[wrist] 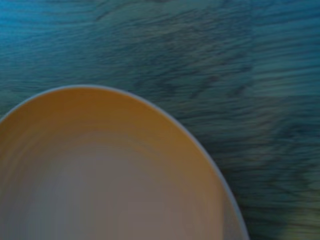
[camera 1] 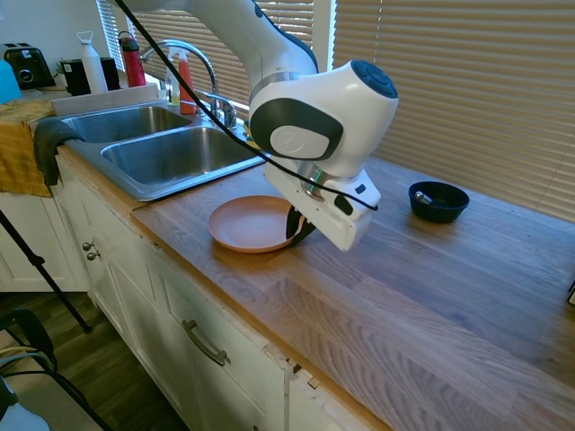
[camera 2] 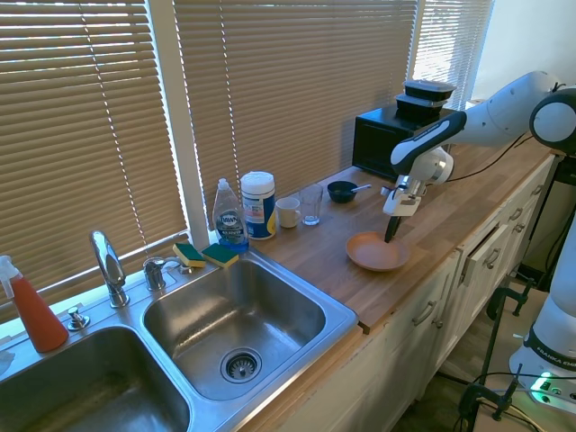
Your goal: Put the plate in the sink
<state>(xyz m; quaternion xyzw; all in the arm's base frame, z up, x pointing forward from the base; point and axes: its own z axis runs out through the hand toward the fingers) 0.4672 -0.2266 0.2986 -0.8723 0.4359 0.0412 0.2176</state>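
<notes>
While gripper (camera 1: pixel 301 226) hangs at plate (camera 1: pixel 252 223) rim, dark fingers (camera 2: pixel 391 229) reach down to edge farthest from sink (camera 2: pixel 236 331); whether clamped on rim or loose, cannot tell. Plate is over wooden counter (camera 1: pixel 431 287), just beside sink's near basin. Wrist view: peach plate curve against wood grain. Blue bowl (camera 1: pixel 438 201) well apart behind arm.

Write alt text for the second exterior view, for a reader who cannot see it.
A white arm reaches to an orange plate at its far rim, over a wooden counter; whether it grips the rim cannot be told. A steel double sink lies to the picture's left, a dark bowl behind.
</notes>
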